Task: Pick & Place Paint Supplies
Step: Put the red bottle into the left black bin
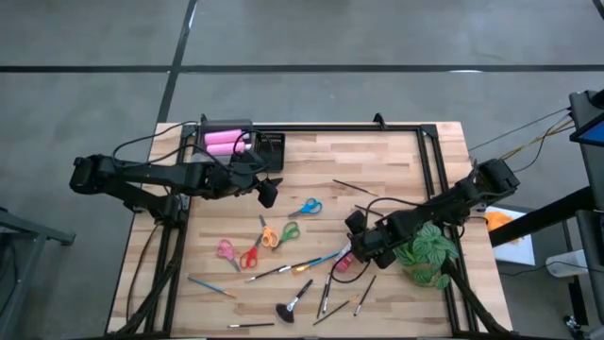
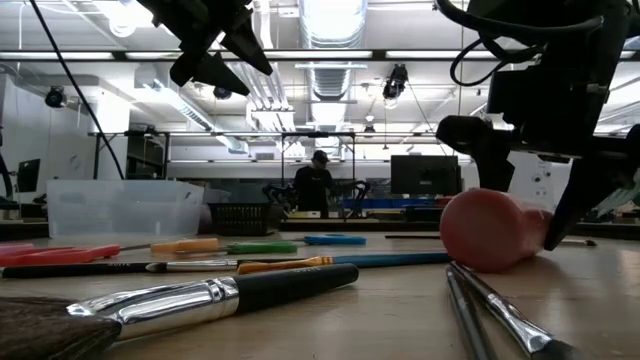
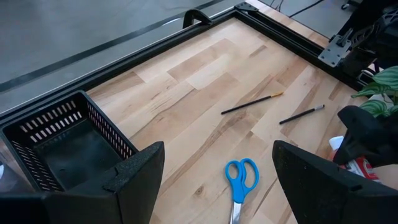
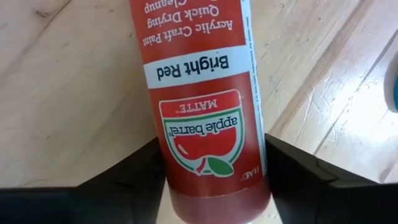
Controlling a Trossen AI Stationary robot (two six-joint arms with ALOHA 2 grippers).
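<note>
Two grippers are over the table: the left gripper [image 1: 267, 192] hovers with jaws wide apart and empty, near the black tray [image 3: 56, 149] at the far-left edge, above bare wood beside the blue scissors [image 3: 240, 178]. Toward the right, the red bottle [image 4: 202, 106] lies flat near the plant [image 1: 427, 253], its long axis running straight out between the fingers. The right gripper [image 1: 355, 247] straddles the bottle, jaws partly open and just beside its sides; firm contact cannot be confirmed.

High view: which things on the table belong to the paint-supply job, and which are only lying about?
Belong to the job:
- red paint bottle, lying between the right gripper's fingers
- pink bottles
- brushes

Only lying about:
- blue scissors
- green plant
- black basket
</note>
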